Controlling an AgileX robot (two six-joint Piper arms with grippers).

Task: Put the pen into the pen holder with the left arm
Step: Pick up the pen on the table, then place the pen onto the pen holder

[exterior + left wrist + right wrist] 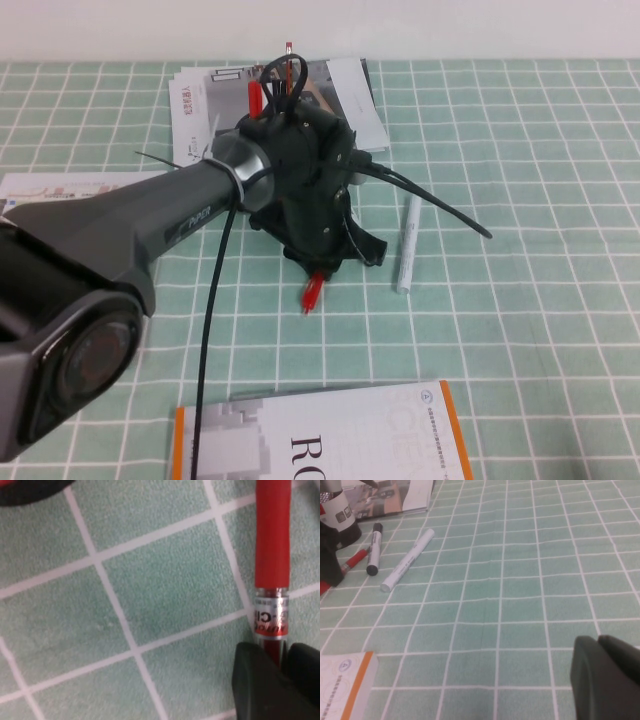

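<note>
1. high view: my left arm (180,215) fills the middle of the picture and its left gripper (318,262) points down at the green checked cloth (520,330), hiding most of what lies under it. only one red end of the pen (313,290) pokes out below the gripper. the pen holder is covered by the arm here. the white marker (407,243) lies just beside the gripper, papers (200,100) sit behind and a booklet (330,435) is cut off by the near edge.
2. left wrist view: the pen (271,560) lies flat on the cloth, and its barrel runs down between the dark fingertips (257,685) — narrow jaws, closed onto the pen.
3. right wrist view: the right gripper (606,675) shows only as a dark corner, well away from everything; i cannot tell its state. this view shows the black-capped marker (374,555) and part of the pen holder (340,517) — cut off at the edge. a short red stretch of the pen (354,560) peeks out beside it.
</note>
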